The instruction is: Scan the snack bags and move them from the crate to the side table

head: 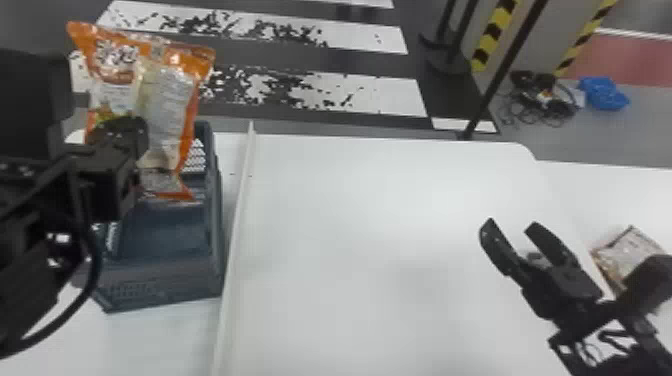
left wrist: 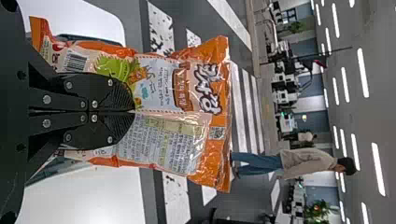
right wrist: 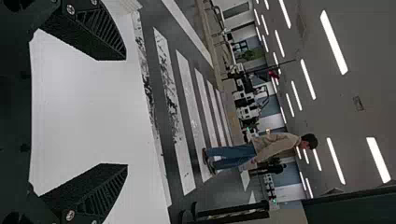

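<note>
My left tool (left wrist: 133, 111) is closed down on a fold of an orange snack bag (left wrist: 163, 88), its two fingers almost meeting, with film pinched between them below the bag's middle. The bag's long axis runs roughly upright, and its printed back faces my left wrist. A barcode (left wrist: 74, 63) shows near the bottom end, on that same side.

Under the bag is the crate (head: 165, 280); the bottom end hangs over it. The crate stands just left of a pale rail (head: 239, 215) that runs away from me along the white surface (head: 375, 225).

My right tool (head: 511, 224) is well apart, to the right of the rail, its fingers spread wide with nothing between them, pointing forward over the surface. From it the held bag lies leftward and farther forward. Another snack bag (head: 630, 245) lies flat farther right, partly hidden by my right arm.

The left arm is the one to act, I judge: carry the bag rightward over the rail, clear of the crate wall, and turn the barcode out for the scan. The thin pinch could let the bag swing or slip.
</note>
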`<state>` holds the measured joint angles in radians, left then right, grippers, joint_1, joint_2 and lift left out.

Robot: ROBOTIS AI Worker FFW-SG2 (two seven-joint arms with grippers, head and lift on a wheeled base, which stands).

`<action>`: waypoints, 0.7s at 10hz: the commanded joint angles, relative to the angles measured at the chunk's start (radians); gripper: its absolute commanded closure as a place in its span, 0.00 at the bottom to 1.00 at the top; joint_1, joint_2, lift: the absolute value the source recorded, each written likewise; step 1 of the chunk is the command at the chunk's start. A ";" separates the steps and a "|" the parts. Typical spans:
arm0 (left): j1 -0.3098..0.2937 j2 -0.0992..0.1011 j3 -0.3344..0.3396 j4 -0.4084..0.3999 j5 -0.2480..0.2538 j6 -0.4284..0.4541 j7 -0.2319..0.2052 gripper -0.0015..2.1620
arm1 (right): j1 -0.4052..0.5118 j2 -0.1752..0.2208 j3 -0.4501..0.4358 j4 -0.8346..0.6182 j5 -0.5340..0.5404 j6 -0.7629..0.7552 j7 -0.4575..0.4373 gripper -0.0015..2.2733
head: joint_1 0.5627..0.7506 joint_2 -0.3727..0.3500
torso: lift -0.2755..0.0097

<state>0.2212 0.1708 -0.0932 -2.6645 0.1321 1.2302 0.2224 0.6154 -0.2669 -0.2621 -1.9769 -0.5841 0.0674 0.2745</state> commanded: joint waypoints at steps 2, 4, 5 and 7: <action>0.018 -0.016 -0.062 -0.089 0.052 0.009 -0.009 0.88 | 0.000 0.000 -0.008 0.001 0.006 -0.007 -0.003 0.05 | 0.70 0.26 | 0.66; 0.023 -0.050 -0.083 -0.094 0.155 0.018 -0.043 0.88 | -0.005 0.000 -0.019 -0.003 0.009 -0.007 -0.009 0.05 | 0.70 0.16 | 0.66; 0.021 -0.065 -0.094 -0.061 0.190 0.015 -0.074 0.88 | -0.008 0.000 -0.020 -0.005 0.009 -0.007 -0.009 0.05 | 0.70 0.11 | 0.66; 0.007 -0.074 -0.095 0.075 0.227 -0.062 -0.150 0.88 | -0.008 0.002 -0.020 -0.003 0.010 -0.007 -0.008 0.05 | 0.70 0.04 | 0.66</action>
<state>0.2337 0.0985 -0.1885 -2.6286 0.3538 1.1966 0.0712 0.6076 -0.2660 -0.2822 -1.9819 -0.5749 0.0607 0.2667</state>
